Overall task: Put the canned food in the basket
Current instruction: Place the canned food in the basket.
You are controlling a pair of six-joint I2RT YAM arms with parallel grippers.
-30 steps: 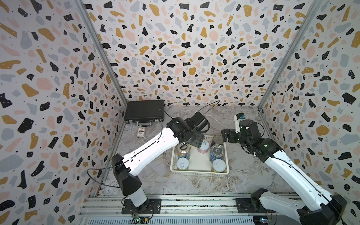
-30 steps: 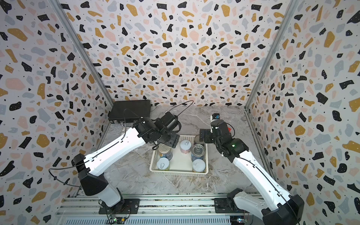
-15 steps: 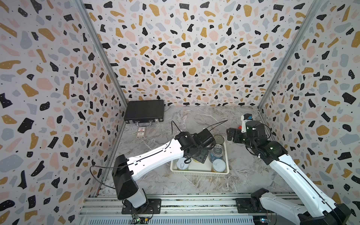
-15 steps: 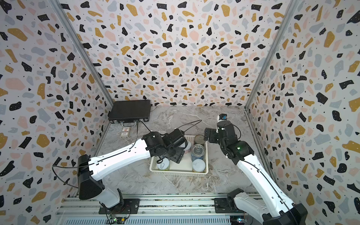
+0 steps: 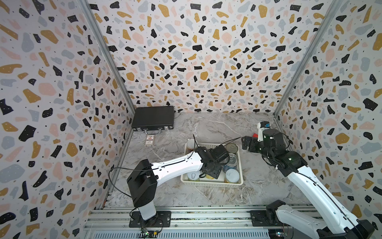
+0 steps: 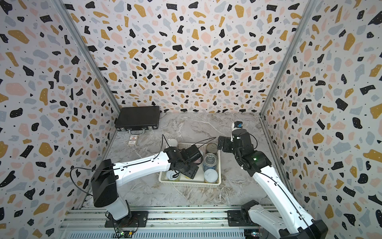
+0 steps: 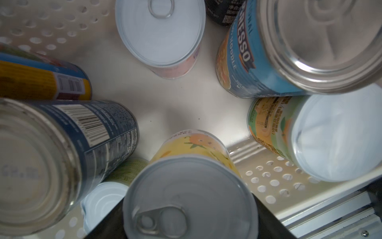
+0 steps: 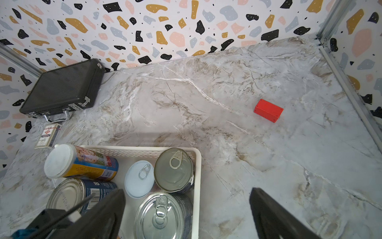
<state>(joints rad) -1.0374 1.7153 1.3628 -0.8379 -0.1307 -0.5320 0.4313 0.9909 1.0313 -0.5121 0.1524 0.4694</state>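
Left wrist view, straight down into basket (image 7: pixel 275 182): left gripper (image 7: pixel 186 219) clamped on yellow can (image 7: pixel 192 144), black fingers (image 7: pixel 107 225) either side of its white pull-tab top. Base of that can low among the rest, inside the walls; touching the floor or not, cannot tell. Close around it: pink can (image 7: pixel 161 31) and blue can (image 7: pixel 244 68) upright, navy can (image 7: pixel 99 128) and orange can (image 7: pixel 31 82) upright too. In both top views, same arm reaching in over basket's near left part, wrist low above the cans. By basket's far right corner, right gripper (image 5: pixel 246 142) spread wide and empty, hanging in the air. Right wrist view: orange can's white top poking out over the rim's far left corner. Elsewhere on table (image 8: pixel 227 82): case (image 8: pixel 62 87) in far left corner, packet (image 8: pixel 48 134) just in front of its handle, red block (image 8: pixel 268 110) alone, well apart from basket.
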